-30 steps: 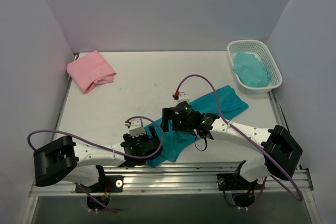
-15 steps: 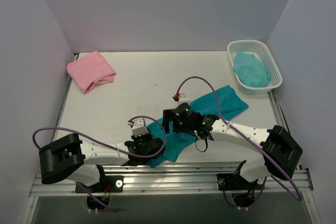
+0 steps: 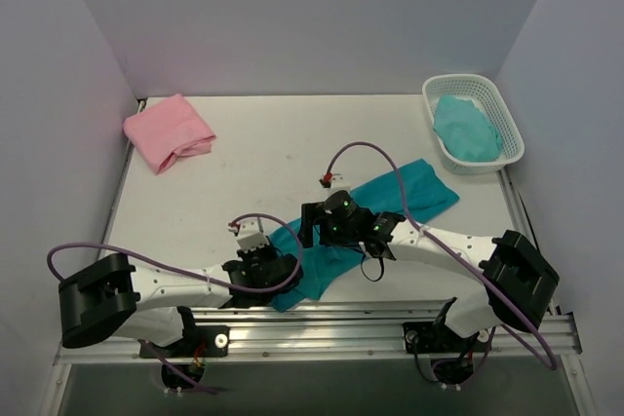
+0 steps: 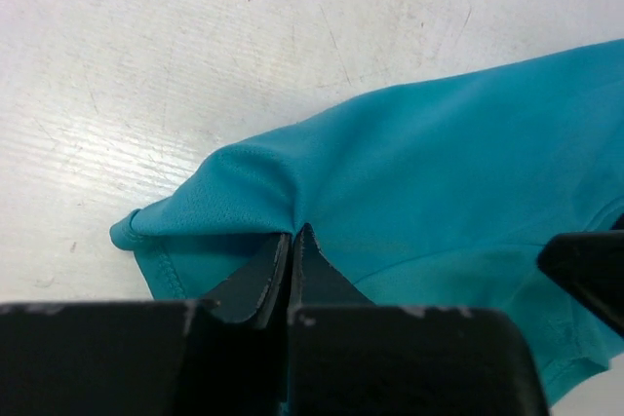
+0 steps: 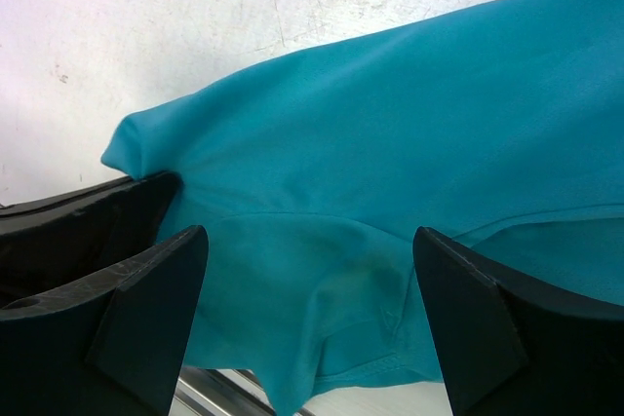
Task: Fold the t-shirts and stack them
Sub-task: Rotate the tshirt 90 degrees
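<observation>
One deep teal cloth t-shirt (image 3: 409, 192) lies along the white desk's (image 3: 263, 143) near edge; the left end effector (image 4: 292, 239) pinches a fold tight, the right end effector (image 5: 307, 241) stands wide open over the cloth.

The top external camera sits high above and behind the arm bases. It looks down and forward over the whole table (image 3: 263, 158), so the teal t-shirt (image 3: 395, 204) appears small, near the picture's lower middle.

The left wrist camera hangs very close over the teal t-shirt's near-left end, facing down past the left gripper (image 4: 292, 244) at the bottom edge of its view. The right wrist camera is equally close, nearer the shirt's middle, and looks down between the fingers of the right gripper (image 5: 307, 245).

All three views share that near-left end of the shirt. Each wrist view also catches a dark edge of the other gripper.
</observation>
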Tool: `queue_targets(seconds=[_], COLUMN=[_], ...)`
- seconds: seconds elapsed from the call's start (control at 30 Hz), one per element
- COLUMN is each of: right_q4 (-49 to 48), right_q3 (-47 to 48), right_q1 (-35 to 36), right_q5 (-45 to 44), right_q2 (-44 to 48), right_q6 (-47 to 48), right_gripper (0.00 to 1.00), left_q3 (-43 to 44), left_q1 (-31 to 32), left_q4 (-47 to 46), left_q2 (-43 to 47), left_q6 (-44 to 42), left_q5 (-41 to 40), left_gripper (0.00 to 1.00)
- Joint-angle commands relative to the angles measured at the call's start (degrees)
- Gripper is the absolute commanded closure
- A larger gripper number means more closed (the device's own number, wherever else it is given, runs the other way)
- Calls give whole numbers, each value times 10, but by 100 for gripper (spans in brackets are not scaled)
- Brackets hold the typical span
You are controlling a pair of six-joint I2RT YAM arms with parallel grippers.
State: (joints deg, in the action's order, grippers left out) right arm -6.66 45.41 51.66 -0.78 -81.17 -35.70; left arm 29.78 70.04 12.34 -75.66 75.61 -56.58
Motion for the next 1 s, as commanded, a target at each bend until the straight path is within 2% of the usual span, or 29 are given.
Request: queue_targets(seconds=[0.0, 0.2, 0.37, 0.47, 0.53, 0.57, 0.6, 0.63, 0.67, 0.97], right_q4=[-12, -17, -19, -20, -22, -22, -22, -22, -23, -27], right_q3=[0, 6, 9, 8, 6, 6, 7, 6, 6, -1], right_q1=[-5, -5, -5, -5, -5, -5, -5, -5, -6, -6], right_q5=[2, 20, 23, 24, 24, 24, 24, 24, 24, 24], right_q2=[-13, -27, -32, -36, -37, -37, -37, -36, -36, -30], right_q6=[8, 11, 12, 12, 11, 11, 10, 11, 11, 11], right_gripper=[18, 18, 18, 18, 18, 18, 19, 19, 19, 19], left_q3=[15, 0, -41, -49, -48, -45, -42, -39, -34, 0], left_q1=[-2, -39, -104, -143, -178, -189, -198, -204, -211, -217], left_q4=[50, 74, -20, -61, -85, -92, -98, -101, -101, -88], left_q2=[52, 96, 108, 105, 97, 95, 91, 84, 81, 96], left_q6=[12, -7, -71, -108, -136, -146, -158, -160, -163, -187], left_q5=[-45, -53, -7, 9, 29, 38, 45, 51, 56, 64], left_gripper=[98, 98, 97, 93, 71, 54, 34, 1, 6, 6])
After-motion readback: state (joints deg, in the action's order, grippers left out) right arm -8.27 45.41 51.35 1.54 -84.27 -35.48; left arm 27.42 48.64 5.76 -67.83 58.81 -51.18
